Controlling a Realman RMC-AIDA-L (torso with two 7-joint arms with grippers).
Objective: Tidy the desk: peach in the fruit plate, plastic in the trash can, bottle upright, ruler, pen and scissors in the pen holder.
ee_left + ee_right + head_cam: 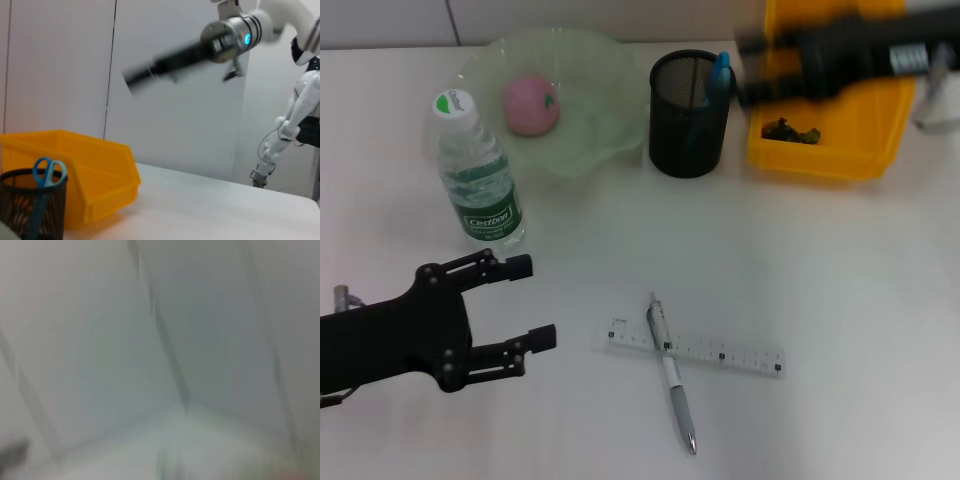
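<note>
1. White desk [840,300], grey panel wall behind it; clock directions below are on the head view.
2. Peach [530,104] sat in the plate [610,120] at 11 o'clock. Done, by the look of it.
3. Bottle [477,175] stood upright at 9 o'clock, just beside the plate's rim. Done too.
4. Holder [688,115] at 12 o'clock already held the scissors [48,172], blue handles poking above the mesh.
5. Bin [835,130] at 1 o'clock had a dark green scrap in it, presumably the plastic.
6. Ruler [720,351] and pen [670,372] lay loose on the desk at 6 o'clock, pen crossed over the ruler and touching it, tip toward 5.
7. Left gripper [525,303] hovered at 8 o'clock, fingers apart, nothing in them, well short of the pen.
8. Right gripper [755,70] was over the bin at 1 o'clock, motion-blurred; its fingers were apart.
9. Step in hand, my read: scissors drop just finishing, pen or ruler next.
10. Next move calls for taking the pen first since it lies on top, then carrying it upright into the holder without snagging the scissors. Ruler lies flat, so it'll be an awkward pinch.
</note>
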